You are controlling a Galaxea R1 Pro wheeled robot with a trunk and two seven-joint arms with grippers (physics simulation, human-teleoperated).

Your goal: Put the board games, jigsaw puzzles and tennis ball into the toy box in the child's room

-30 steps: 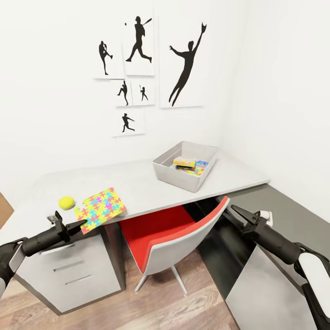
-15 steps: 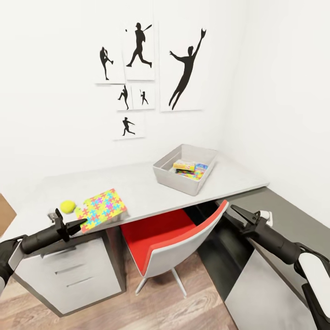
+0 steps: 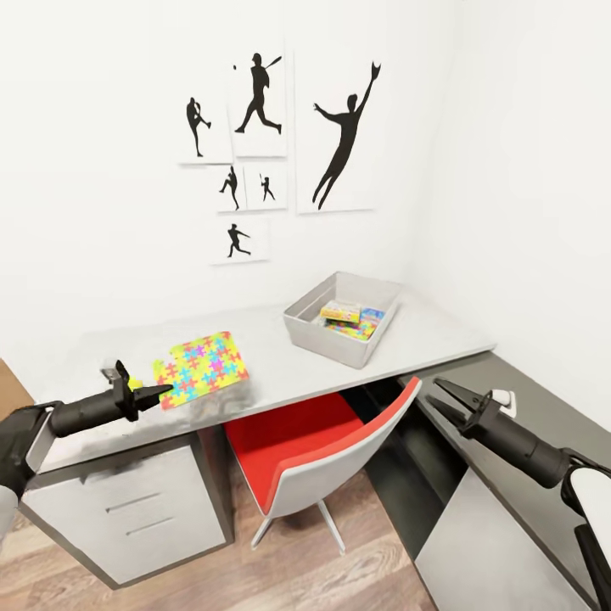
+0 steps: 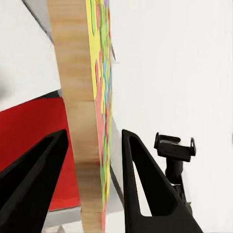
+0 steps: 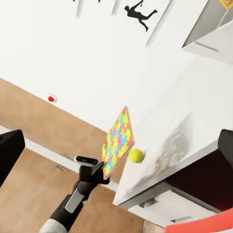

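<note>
holding one jigsaw puzzle (image 3: 202, 369) by its edge at the lower left, the left gripper (image 3: 158, 393) was closed on it above the table (image 3: 280, 373). it looked thin, stiff and light. one tennis ball (image 5: 136, 155) sat below it. the right gripper (image 3: 441, 389) was open, holding nothing. the toy box (image 3: 327, 339) held some toys.

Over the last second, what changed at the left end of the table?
The left gripper, gripping the jigsaw puzzle by its edge, has lifted it clear of the table, tilted up. The tennis ball stays put. The toy box and open right gripper are unchanged.
</note>
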